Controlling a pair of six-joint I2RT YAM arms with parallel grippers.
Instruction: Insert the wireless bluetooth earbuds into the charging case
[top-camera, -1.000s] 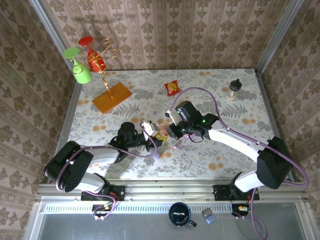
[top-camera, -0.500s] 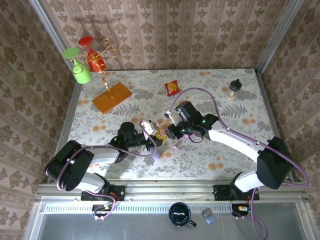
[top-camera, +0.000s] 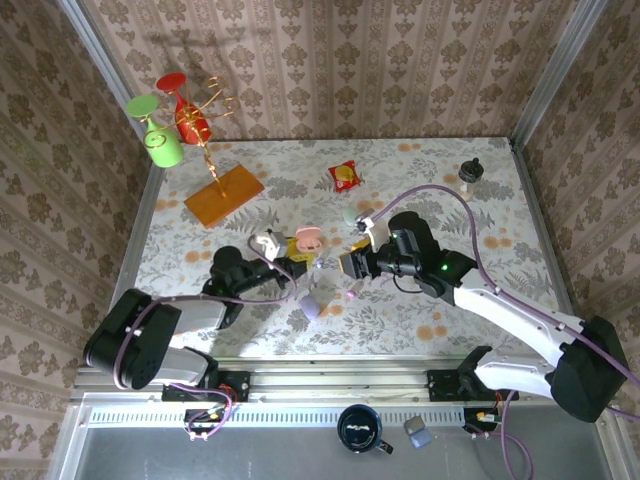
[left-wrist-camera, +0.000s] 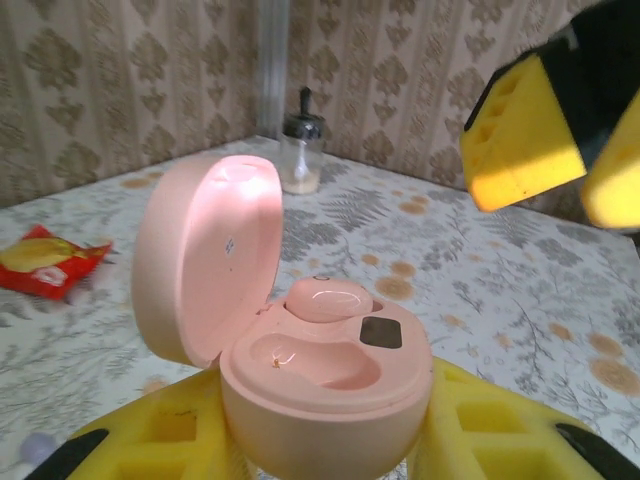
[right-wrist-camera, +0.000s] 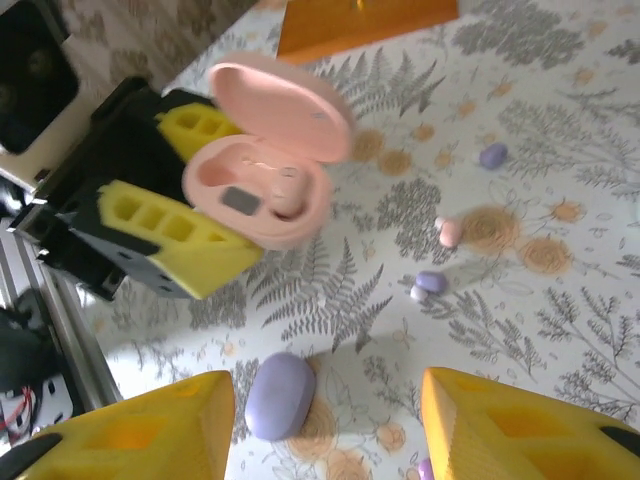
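Hovering over bare floral tabletop (right-wrist-camera: 560, 130), right gripper (right-wrist-camera: 322, 410) jaws spread; left gripper (top-camera: 300, 252) clamps pink egg-shaped plastic case (left-wrist-camera: 320, 380), lid up, one glossy pink earbud (left-wrist-camera: 328, 298) seated; tiny purple earbud (right-wrist-camera: 430, 281) loose on tabletop.

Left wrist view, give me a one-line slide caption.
Left gripper holds the pink charging case open-lidded: one pink earbud seated, the other socket empty.
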